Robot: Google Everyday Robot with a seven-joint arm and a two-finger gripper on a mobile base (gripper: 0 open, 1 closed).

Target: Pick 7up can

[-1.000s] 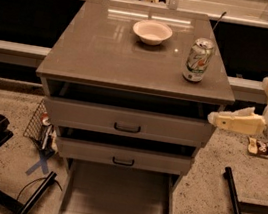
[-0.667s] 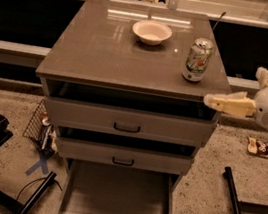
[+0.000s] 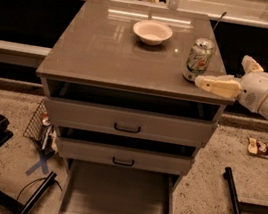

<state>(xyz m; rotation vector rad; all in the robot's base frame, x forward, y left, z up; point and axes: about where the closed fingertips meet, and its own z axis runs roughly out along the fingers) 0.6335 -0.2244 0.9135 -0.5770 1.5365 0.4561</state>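
The 7up can [image 3: 199, 58] stands upright near the right front corner of the brown cabinet top [image 3: 102, 48]. It is pale silver and green with a red mark and a shiny top. My gripper [image 3: 223, 70] comes in from the right at the cabinet's right edge, just right of the can. It is open and empty. One cream finger [image 3: 217, 85] reaches to the can's base on its near side, and the other finger [image 3: 250, 64] stands farther back to the right.
A shallow white bowl [image 3: 152, 32] sits at the back middle of the top. Below are two drawers [image 3: 128, 123] slightly pulled out and a lowest one pulled far out [image 3: 116, 202]. A wire basket [image 3: 39, 127] and cables lie on the floor at left, a black bar [image 3: 236, 211] at right.
My gripper has moved level in toward the can, and its front finger now reaches the can's base.
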